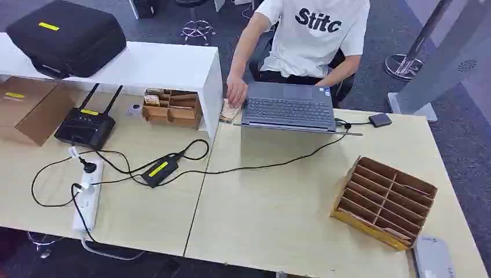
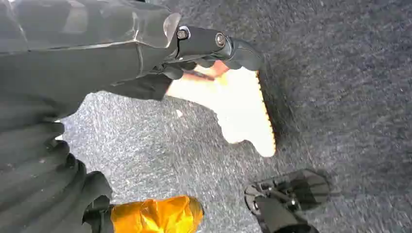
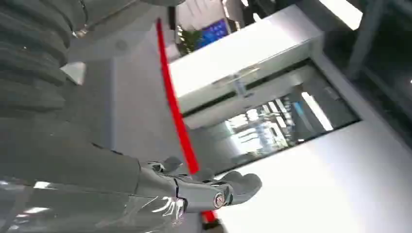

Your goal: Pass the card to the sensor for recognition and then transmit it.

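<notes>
A pale wood-grain table [image 1: 278,214] carries a grey laptop [image 1: 288,107], a tan slotted rack [image 1: 384,201], a black adapter [image 1: 158,171] with a yellow label, a white power strip [image 1: 87,200] and a black router [image 1: 85,127], behind which sits a person in a white shirt [image 1: 315,35] with black lettering.

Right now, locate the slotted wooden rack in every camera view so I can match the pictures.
Head view: the slotted wooden rack stands on the table, at its right end, near the front edge.
Left wrist view: not in it; this camera faces the floor.
Right wrist view: not in it; this camera faces bright panels, away from the table.
Shared landmark: the grey carpet links head and left wrist views; the right wrist view shares none I can tell.
</notes>
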{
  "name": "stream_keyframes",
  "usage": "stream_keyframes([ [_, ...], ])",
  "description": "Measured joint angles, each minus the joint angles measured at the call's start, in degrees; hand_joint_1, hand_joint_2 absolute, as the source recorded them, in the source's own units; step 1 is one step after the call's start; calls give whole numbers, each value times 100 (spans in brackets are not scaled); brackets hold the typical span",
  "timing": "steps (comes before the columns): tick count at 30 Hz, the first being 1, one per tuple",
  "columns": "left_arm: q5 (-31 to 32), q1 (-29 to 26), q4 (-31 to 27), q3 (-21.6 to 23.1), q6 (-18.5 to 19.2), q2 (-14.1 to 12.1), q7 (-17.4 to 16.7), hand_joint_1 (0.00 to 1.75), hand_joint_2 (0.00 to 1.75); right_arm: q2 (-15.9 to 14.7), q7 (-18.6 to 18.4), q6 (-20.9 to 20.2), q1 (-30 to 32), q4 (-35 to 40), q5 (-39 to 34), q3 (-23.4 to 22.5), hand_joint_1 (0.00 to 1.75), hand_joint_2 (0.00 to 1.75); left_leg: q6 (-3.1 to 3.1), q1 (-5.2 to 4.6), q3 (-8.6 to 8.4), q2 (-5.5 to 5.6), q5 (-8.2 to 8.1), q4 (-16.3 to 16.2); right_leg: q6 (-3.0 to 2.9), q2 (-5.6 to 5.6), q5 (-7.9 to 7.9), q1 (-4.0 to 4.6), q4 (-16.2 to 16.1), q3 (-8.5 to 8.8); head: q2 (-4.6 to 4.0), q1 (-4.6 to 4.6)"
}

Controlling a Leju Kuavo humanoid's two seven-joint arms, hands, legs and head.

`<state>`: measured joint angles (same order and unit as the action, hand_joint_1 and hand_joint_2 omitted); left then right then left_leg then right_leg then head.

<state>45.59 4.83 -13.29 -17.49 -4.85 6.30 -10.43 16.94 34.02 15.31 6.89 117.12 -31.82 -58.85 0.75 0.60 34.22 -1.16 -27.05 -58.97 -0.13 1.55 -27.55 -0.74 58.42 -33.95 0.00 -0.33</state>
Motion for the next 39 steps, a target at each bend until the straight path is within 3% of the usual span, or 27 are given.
stream_keyframes([
  [2, 44, 0, 0, 0, 7, 22, 0, 0, 175, 0, 424, 332, 233, 387, 352, 437, 0, 175, 3, 1, 1, 1, -2, 1, -4, 2, -4, 1, 0, 0, 0, 0],
  [4, 81, -1, 0, -2, 31, 33, 0, 0, 175, 0, 565, 566, 294, 767, 866, 749, 0, 175, 4, 0, -1, -4, -3, 2, -4, -4, -4, 0, 1, -3, 0, -4],
  [11, 172, 1, 0, -52, 65, 66, -2, 0, 175, -26, 550, 1109, 332, 1988, 2658, 1767, 0, 175, 4, 3, -5, -3, -2, 2, -4, -2, -3, 2, -1, 5, 0, -7],
  [14, 210, 3, 0, -100, 87, 74, -20, 0, 175, -135, 311, 1692, 462, 2078, 3465, 2302, 0, 175, 3, 0, -5, 2, -3, 2, -4, 3, -3, 0, -1, 9, 0, 7],
  [17, 251, 5, 0, -136, 107, 70, -53, 0, 175, -375, 104, 2292, 673, 2061, 3820, 3123, 0, 175, 3, 1, -3, 1, -4, 2, -4, 1, -3, 1, 0, 10, 0, 2],
  [18, 264, 6, 0, -142, 116, 70, -55, 0, 175, -537, 232, 2349, 763, 1997, 4094, 3459, 0, 175, 3, 0, 1, 0, -4, 2, -5, 0, -4, 0, 2, 2, 0, 20],
  [19, 275, 10, 0, -146, 122, 70, -57, 0, 175, -647, 597, 2384, 800, 2028, 4591, 3832, 0, 175, 3, -3, -2, -3, -4, 2, -4, -3, -4, -2, 2, -1, 0, 17],
  [21, 280, 24, 0, -164, 122, 70, -57, 0, 175, -838, 637, 2377, 798, 2019, 4810, 4319, 0, 175, 3, 7, -4, -1, -4, 2, -5, 1, -4, 6, -2, 10, 0, 4],
  [24, 297, 16, 0, -188, 127, 76, -79, 0, 175, -1191, 229, 1897, 791, 1779, 4971, 4912, 0, 175, 3, 4, -2, -1, -4, 2, -5, -1, -3, 4, 0, 8, 0, -4],
  [30, 326, 27, 0, -214, 140, 72, -114, 0, 175, -1537, 40, 1706, 640, 1455, 5167, 5516, 0, 175, 3, 4, -4, 7, -3, 2, -5, 8, -4, 4, -1, 10, 0, 0],
  [35, 474, 67, 0, -234, 247, 70, -181, 0, 175, -1980, -677, 1309, 224, 964, 6406, 5952, 0, 175, 4, 4, -5, -6, -4, 2, -5, -7, -3, 4, 0, 9, 0, 2],
  [39, 640, 132, 0, -234, 376, 70, -297, 0, 175, -2397, -1392, 911, -603, 204, 7072, 6503, 0, 175, 5, 4, -9, -7, 6, 1, -5, -7, 7, 4, 0, 11, 0, 2],
])
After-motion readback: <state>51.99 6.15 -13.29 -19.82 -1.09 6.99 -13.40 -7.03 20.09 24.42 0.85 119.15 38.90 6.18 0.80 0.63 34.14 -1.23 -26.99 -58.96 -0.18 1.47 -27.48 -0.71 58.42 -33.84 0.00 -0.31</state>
